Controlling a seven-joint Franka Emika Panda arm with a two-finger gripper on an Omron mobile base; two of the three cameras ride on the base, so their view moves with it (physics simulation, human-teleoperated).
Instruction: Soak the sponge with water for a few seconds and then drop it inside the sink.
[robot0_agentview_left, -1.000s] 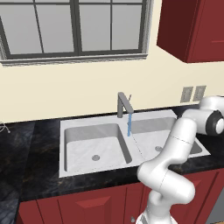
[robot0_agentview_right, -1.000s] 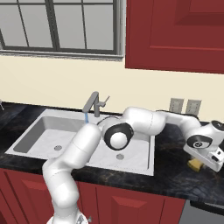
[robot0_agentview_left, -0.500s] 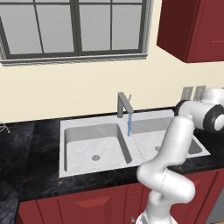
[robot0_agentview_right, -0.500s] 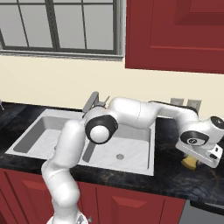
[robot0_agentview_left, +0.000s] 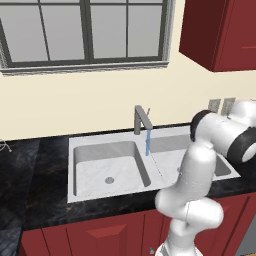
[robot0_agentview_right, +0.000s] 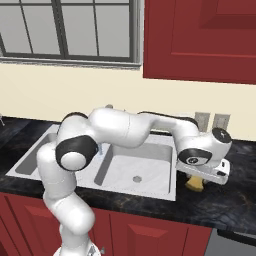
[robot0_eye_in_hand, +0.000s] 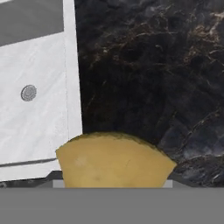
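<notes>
While one thin blue stream of water (robot0_agentview_left: 147, 144) falls from the grey tap (robot0_agentview_left: 141, 118) into the sink (robot0_agentview_left: 100, 162), our arm reaches far to the right, past the basins. We count two basins in that sink and see one round drain in each: the left drain (robot0_agentview_left: 109, 180) from the left base camera, the right drain (robot0_agentview_right: 137, 178) from the right base camera. We hold our gripper (robot0_agentview_right: 196, 183) low over the black counter (robot0_agentview_right: 230, 200) just right of the sink's rim, well apart from the water. One yellow sponge (robot0_agentview_right: 195, 184) sits directly under the hand there, and the hand camera shows that sponge (robot0_eye_in_hand: 114, 160) large at the bottom of its picture, with the dark marbled counter (robot0_eye_in_hand: 148, 65) behind it and the white basin wall (robot0_eye_in_hand: 39, 118) beside it. Our fingers sit hidden behind the sponge, so we cannot tell whether they clamp it or merely stand around it, nor whether it is lifted off the counter. Behind the sink we count one window (robot0_agentview_left: 85, 32), one red upper cabinet across the base views, and two wall outlets (robot0_agentview_right: 211, 121).
</notes>
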